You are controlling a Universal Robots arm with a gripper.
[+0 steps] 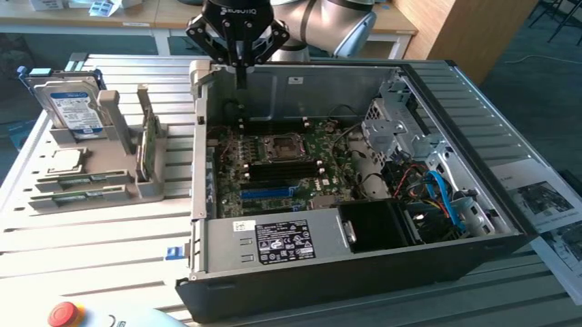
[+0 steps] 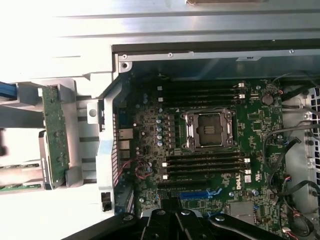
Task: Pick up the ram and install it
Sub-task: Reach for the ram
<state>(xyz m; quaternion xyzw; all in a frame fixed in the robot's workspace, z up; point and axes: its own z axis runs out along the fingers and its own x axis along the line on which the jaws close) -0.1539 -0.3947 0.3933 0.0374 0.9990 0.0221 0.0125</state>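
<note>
Hovering gripper (image 1: 242, 82): over the pc case (image 1: 364, 272) back corner
Jaws: pressed together
Ram (image 1: 82, 179): flat in the gray holder (image 1: 148, 190) on the table (image 1: 91, 238)

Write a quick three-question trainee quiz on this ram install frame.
1. True or false: the gripper is shut.
2. The ram lies: A) flat in the grey holder; B) in a motherboard slot; C) between the fingers.
3. Which silver, blue-labelled part stands upright in that holder?
Key: 1 true; 2 A; 3 the hard drive.
</note>
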